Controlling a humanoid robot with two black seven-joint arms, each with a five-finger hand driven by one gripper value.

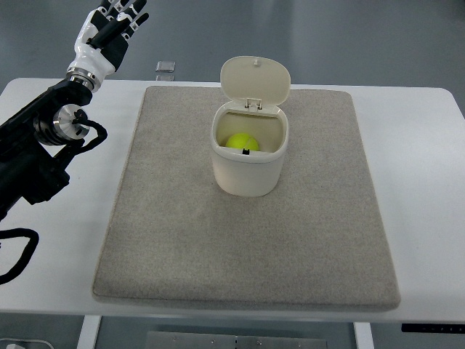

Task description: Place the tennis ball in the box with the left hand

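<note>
A yellow-green tennis ball (240, 142) lies inside a white box (248, 169) that stands on the far middle of a grey mat (247, 240). The box's hinged lid (255, 80) is tipped up and open at the back. My left hand (115, 27) is at the far left, beyond the table's far edge, well away from the box. Its fingers are spread and hold nothing. The black left arm (36, 153) comes in from the left edge over the white table (414, 145). The right arm does not show.
A small clear square object (166, 68) lies on the floor just beyond the table's far edge. Black cables (18, 251) loop at the left edge. The mat covers most of the table.
</note>
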